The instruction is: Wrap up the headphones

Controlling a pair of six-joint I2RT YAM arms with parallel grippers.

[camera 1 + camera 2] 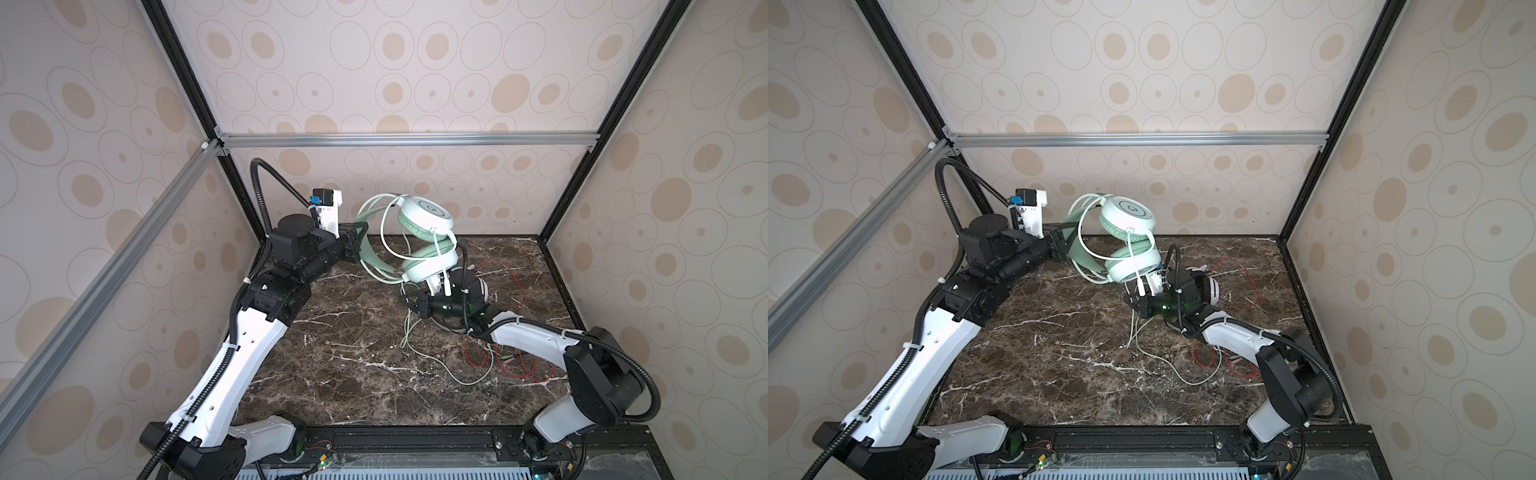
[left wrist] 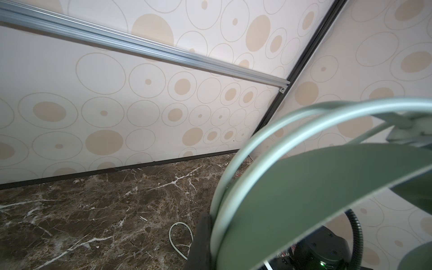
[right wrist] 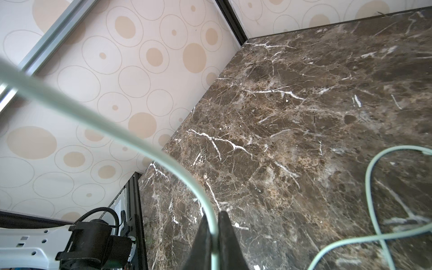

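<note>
Currently the left tool (image 1: 356, 243) holds the mint-green headphones (image 1: 428, 216) aloft by the headband (image 1: 368, 257). The right tool (image 3: 214, 216) pinches their cable (image 3: 112, 126).

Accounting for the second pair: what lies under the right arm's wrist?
The white-and-black headphones: one white earcup shows past the wrist, lying on the marble table, with the thin red cable looping nearby. Most of that pair is covered by the arm.

Raised headphones (image 1: 428, 216) sit beside the left gripper (image 1: 357, 245), above the right gripper (image 1: 408, 297); second headphones (image 1: 483, 290) lie on the worktop (image 1: 353, 395) behind it, cable (image 1: 436, 366) trailing before it.
</note>
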